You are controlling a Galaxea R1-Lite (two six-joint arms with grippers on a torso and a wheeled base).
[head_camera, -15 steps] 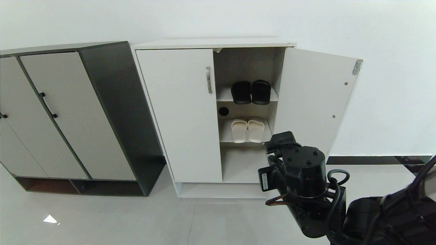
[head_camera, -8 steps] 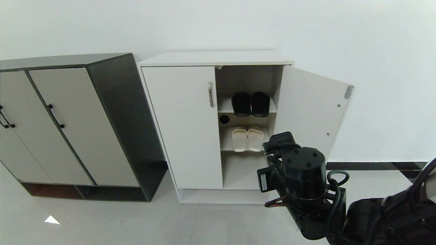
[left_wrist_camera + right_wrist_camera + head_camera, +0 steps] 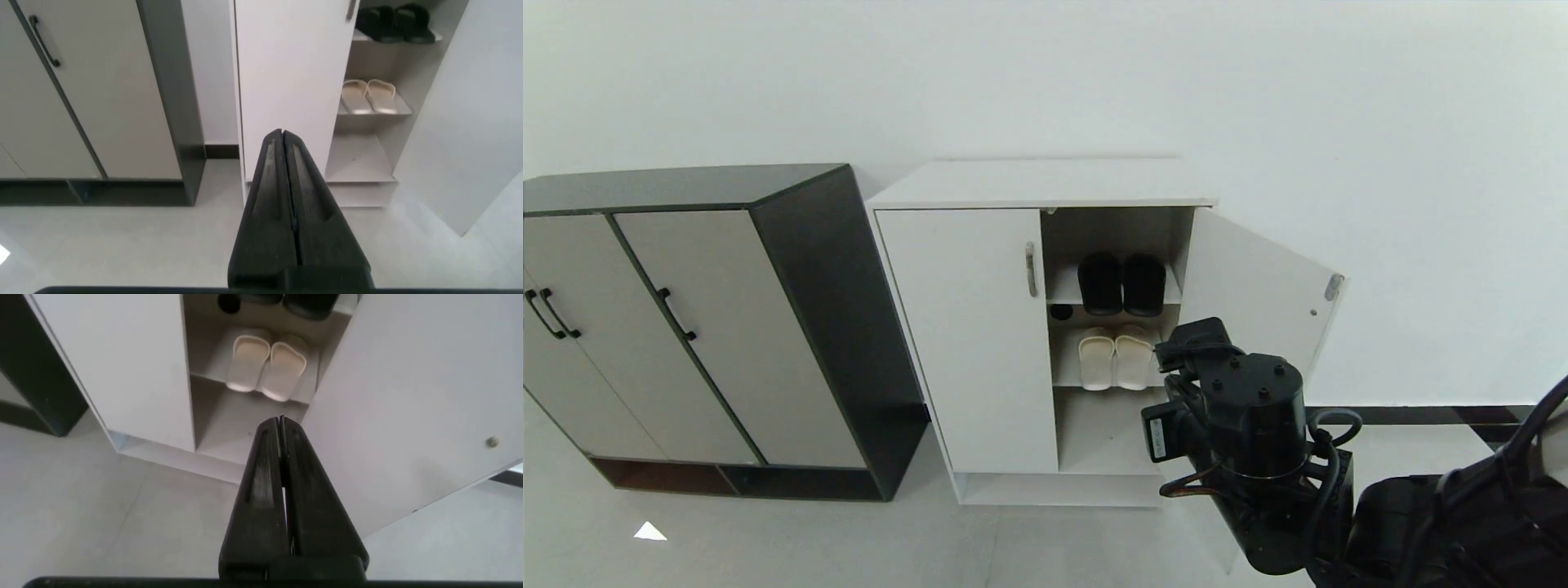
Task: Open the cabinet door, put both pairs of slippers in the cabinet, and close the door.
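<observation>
My right arm (image 3: 1252, 408), lower right in the frame, is black, with tiny screws, a white sticker and curly cables. My right claw (image 3: 282, 422) is black too.

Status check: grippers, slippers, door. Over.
Left gripper and right gripper shut, empty. Black slippers on upper shelf, white slippers on shelf below. Cabinet door open; right gripper in front of it, not touching.

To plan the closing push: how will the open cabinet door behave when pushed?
The open door probably swings easily: it looks a thin panel hung at one edge. Its smooth flat face may let the right gripper slide.
</observation>
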